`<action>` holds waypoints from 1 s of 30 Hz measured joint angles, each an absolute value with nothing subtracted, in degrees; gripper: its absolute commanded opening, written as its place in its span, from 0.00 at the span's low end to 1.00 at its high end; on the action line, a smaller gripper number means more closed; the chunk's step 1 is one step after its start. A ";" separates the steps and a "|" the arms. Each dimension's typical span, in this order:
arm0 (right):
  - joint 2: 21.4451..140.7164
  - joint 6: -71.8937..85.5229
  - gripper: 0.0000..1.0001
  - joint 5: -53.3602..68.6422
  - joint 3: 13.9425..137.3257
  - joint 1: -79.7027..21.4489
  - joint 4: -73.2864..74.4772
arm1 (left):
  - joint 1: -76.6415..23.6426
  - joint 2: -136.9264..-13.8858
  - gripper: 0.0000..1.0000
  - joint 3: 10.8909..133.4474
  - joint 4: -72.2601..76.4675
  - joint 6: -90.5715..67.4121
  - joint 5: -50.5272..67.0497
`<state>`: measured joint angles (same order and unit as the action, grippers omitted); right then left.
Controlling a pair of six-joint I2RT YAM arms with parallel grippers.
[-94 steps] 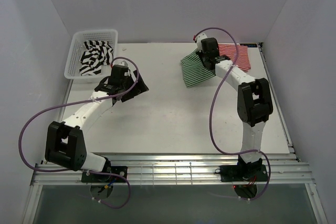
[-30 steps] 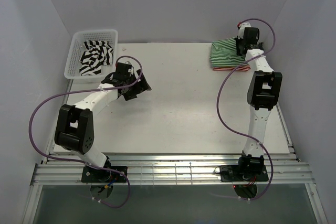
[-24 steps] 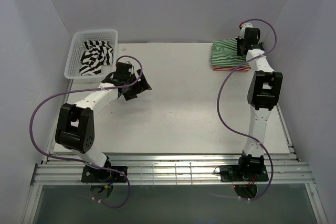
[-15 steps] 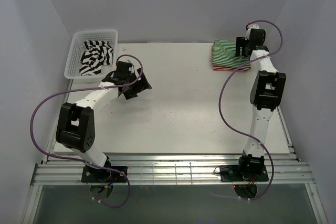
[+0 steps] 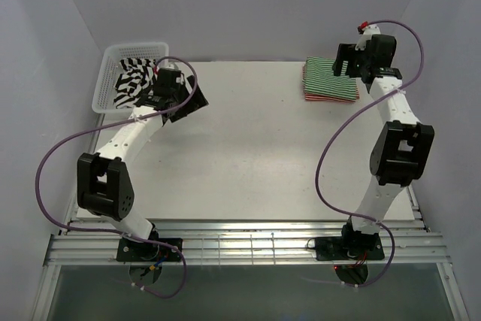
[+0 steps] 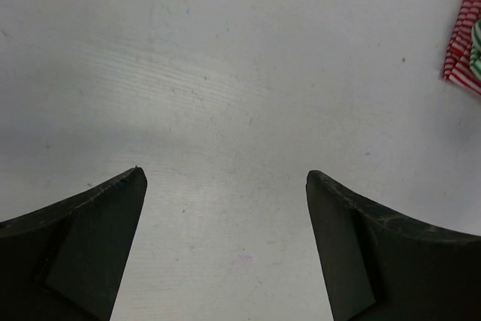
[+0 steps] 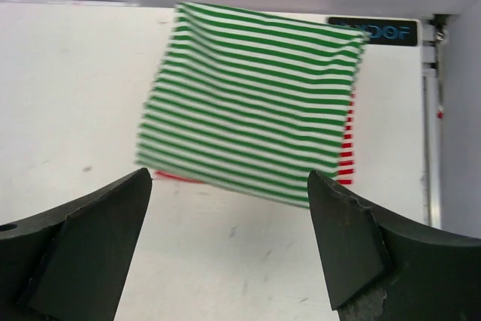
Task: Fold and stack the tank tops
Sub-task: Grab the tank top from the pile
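The green-and-white tank top [image 7: 248,140] lies folded into a flat rectangle at the far right corner of the table [image 5: 255,155]. It sits on top of the red-and-white tank top [image 7: 347,157], which shows only as a thin strip along the near and right edges of the stack. From overhead the two make one neat pile, the green stripes covering nearly all of the red. The black-and-white tank top [image 5: 135,80] is well apart from them, inside the white mesh basket [image 5: 105,73] at the far left corner. It looks bunched rather than folded, though the basket wall hides part of it.

The right gripper [image 7: 229,178] hangs over the stack with its fingers [image 7: 90,238] spread wide and nothing between them. Its wrist view shows the folded green top lying free of the fingertips. Overhead, this arm reaches along the right side of the table to the far edge.

The left gripper [image 6: 225,178] is also spread wide and holds nothing. Bare table shows between its fingers [image 6: 83,246], with a corner of the red stripes at the far right of its view. Overhead it hovers just beside the basket's right wall.
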<state>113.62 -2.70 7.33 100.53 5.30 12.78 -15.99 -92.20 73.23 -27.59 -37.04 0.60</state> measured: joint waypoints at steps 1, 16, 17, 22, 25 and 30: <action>110.45 -2.31 0.90 8.78 97.58 4.80 11.68 | -15.20 -91.98 0.98 74.81 -28.08 -36.45 -0.38; 96.03 -1.39 0.90 17.80 73.52 -9.15 10.15 | 8.03 -126.37 0.98 114.80 -27.29 -21.69 -3.86; 96.03 -1.39 0.90 17.78 72.97 -9.19 10.28 | 8.82 -130.17 0.98 117.62 -27.66 -20.91 -4.29; 96.01 -1.54 0.90 17.12 71.09 -9.41 11.70 | 11.16 -143.87 0.98 125.51 -29.69 -18.33 -6.48; 95.44 -1.65 0.90 15.97 69.65 -9.50 12.43 | 11.53 -145.77 0.92 128.75 -28.34 -16.67 -8.19; 94.06 -1.67 0.90 14.63 68.23 -9.89 13.63 | 12.40 -147.72 0.00 130.98 -26.48 -14.83 -7.73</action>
<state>94.06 -1.67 14.63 68.23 -9.89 13.63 12.40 -147.72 130.98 -26.48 -14.83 -7.73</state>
